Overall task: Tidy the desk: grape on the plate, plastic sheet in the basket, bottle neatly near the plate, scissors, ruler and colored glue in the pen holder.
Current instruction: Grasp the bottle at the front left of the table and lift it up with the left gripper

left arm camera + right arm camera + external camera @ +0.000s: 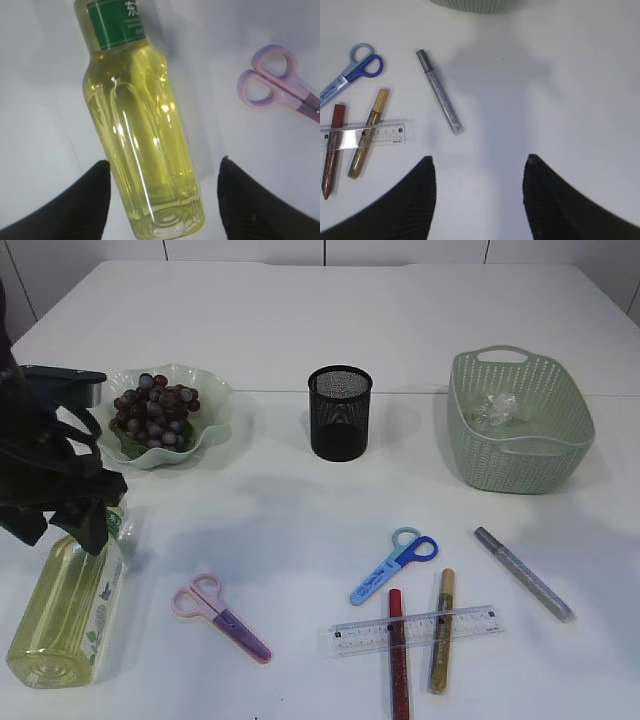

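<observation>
While my left end effector [162, 200] hangs released astride it, the bottle [142, 150] lies lengthwise between my fingers, base nearest.

It looked like a robot test bench staged as a desk rather than a lived-in office. A plain white table [300, 330] ran back to white wall panels, lit evenly. Around a black mesh pen holder [340, 412] sat a few neatly spaced props: a green plate [215, 400] to its left, a pale basket [520, 455] to its right, stationery in front.
</observation>
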